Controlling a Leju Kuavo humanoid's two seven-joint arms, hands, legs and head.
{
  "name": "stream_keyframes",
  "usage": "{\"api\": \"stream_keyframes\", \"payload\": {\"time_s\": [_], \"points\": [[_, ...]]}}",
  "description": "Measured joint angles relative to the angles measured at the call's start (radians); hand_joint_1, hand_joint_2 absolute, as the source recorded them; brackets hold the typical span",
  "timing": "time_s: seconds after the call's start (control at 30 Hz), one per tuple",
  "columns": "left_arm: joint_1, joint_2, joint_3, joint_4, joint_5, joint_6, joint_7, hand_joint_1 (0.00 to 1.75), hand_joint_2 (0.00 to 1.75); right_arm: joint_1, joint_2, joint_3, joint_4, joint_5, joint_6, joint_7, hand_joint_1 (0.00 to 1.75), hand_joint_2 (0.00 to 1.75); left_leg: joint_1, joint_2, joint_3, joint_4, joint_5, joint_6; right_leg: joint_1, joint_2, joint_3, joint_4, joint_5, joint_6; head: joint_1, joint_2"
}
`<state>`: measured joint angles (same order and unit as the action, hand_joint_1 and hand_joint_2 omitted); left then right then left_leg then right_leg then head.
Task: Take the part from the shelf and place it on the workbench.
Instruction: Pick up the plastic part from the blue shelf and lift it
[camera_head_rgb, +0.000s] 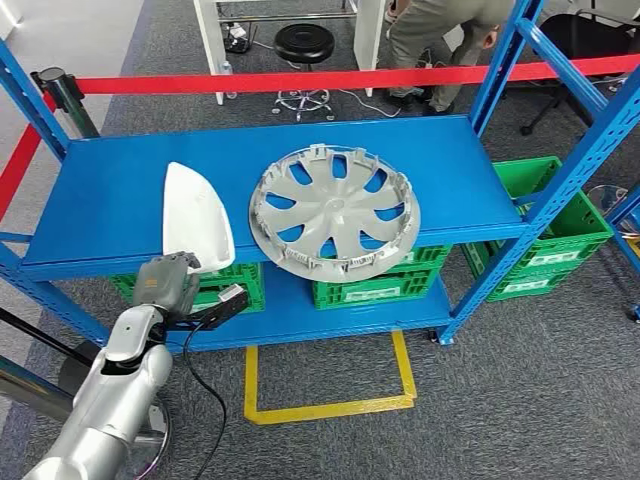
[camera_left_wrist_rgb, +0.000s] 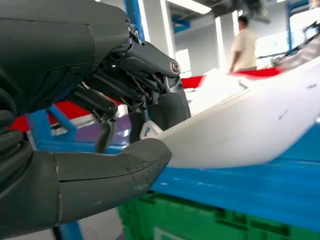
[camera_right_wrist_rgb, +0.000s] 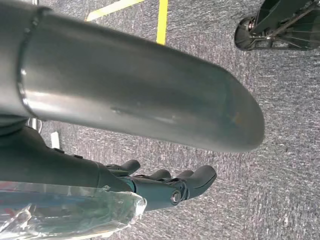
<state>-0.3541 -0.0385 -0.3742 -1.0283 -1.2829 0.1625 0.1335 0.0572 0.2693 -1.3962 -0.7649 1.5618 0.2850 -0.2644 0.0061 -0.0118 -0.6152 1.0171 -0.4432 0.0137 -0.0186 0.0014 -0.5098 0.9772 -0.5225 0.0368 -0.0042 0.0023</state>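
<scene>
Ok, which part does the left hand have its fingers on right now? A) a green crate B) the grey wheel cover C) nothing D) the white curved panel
D: the left hand grips the near edge of the white curved panel on the blue shelf; the wheel cover lies apart.

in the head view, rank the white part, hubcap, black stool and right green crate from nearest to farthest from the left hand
1. White part: on the shelf's left side, its near edge at the left hand.
2. Hubcap: mid-shelf, to the part's right.
3. Black stool: on the floor beyond the shelf and red tape.
4. Right green crate: on the floor at the far right, by the shelf post.
</scene>
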Motion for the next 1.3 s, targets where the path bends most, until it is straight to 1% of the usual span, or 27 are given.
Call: {"api": "stream_keyframes", "payload": {"time_s": [0.07, 0.2, 0.67, 0.8, 0.9, 0.97, 1.13, 1.3], "points": [[-0.002, 0.000, 0.000, 0.002, -0.001, 0.001, 0.000, 1.57, 1.75, 0.000, 0.000, 0.000, 0.001, 0.000, 0.000, 0.000, 0.00, 0.00, 0.000, 0.000, 0.000, 0.000, 0.000, 0.000, 0.000, 0.000, 0.000, 0.000, 0.000, 0.000, 0.000, 0.000], [-0.014, 0.000, 0.000, 0.011, -0.008, 0.006, -0.002, 1.75, 1.75, -0.001, 0.000, 0.000, 0.007, 0.000, -0.003, 0.000, 0.00, 0.00, 0.000, 0.000, 0.000, 0.000, 0.000, 0.000, 0.000, 0.000, 0.000, 0.000, 0.000, 0.000, 0.000, 0.000], [-0.025, 0.000, 0.002, 0.022, -0.039, 0.044, -0.003, 1.75, 1.75, -0.002, -0.002, -0.001, 0.012, 0.000, -0.007, -0.003, 0.00, 0.00, 0.000, 0.000, 0.000, 0.000, 0.000, 0.000, 0.000, 0.000, 0.000, 0.000, 0.000, 0.000, 0.000, 0.000], [-0.027, 0.000, 0.002, 0.014, -0.078, 0.093, -0.001, 1.75, 1.75, -0.002, -0.002, -0.002, 0.013, 0.000, -0.011, -0.004, 0.00, 0.00, 0.000, 0.000, 0.000, 0.000, 0.000, 0.000, 0.000, 0.000, 0.000, 0.000, 0.000, 0.000, 0.000, 0.000], [-0.036, 0.005, -0.004, -0.031, -0.119, 0.140, -0.013, 1.75, 1.75, -0.002, -0.004, -0.002, 0.013, 0.000, -0.016, -0.015, 0.00, 0.00, 0.000, 0.000, 0.000, 0.000, 0.000, 0.000, 0.000, 0.000, 0.000, 0.000, 0.000, 0.000, 0.000, 0.000], [-0.050, 0.013, -0.013, -0.081, -0.136, 0.154, -0.019, 1.75, 1.75, -0.001, -0.007, -0.002, 0.015, 0.000, -0.017, -0.026, 0.00, 0.00, 0.000, 0.000, 0.000, 0.000, 0.000, 0.000, 0.000, 0.000, 0.000, 0.000, 0.000, 0.000, 0.000, 0.000], [-0.087, 0.032, -0.031, -0.197, -0.160, 0.158, -0.028, 1.75, 1.75, -0.001, -0.013, -0.001, 0.023, 0.000, -0.019, -0.042, 0.00, 0.00, 0.000, 0.000, 0.000, 0.000, 0.000, 0.000, 0.000, 0.000, 0.001, 0.000, 0.000, 0.000, 0.000, 0.000], [-0.106, 0.048, -0.041, -0.266, -0.172, 0.161, -0.030, 1.75, 1.75, -0.001, -0.019, 0.000, 0.037, 0.000, -0.023, -0.044, 0.00, 0.00, 0.000, 0.000, 0.000, 0.000, 0.000, 0.000, 0.000, 0.000, 0.001, 0.000, 0.000, 0.000, 0.000, 0.000]]}}
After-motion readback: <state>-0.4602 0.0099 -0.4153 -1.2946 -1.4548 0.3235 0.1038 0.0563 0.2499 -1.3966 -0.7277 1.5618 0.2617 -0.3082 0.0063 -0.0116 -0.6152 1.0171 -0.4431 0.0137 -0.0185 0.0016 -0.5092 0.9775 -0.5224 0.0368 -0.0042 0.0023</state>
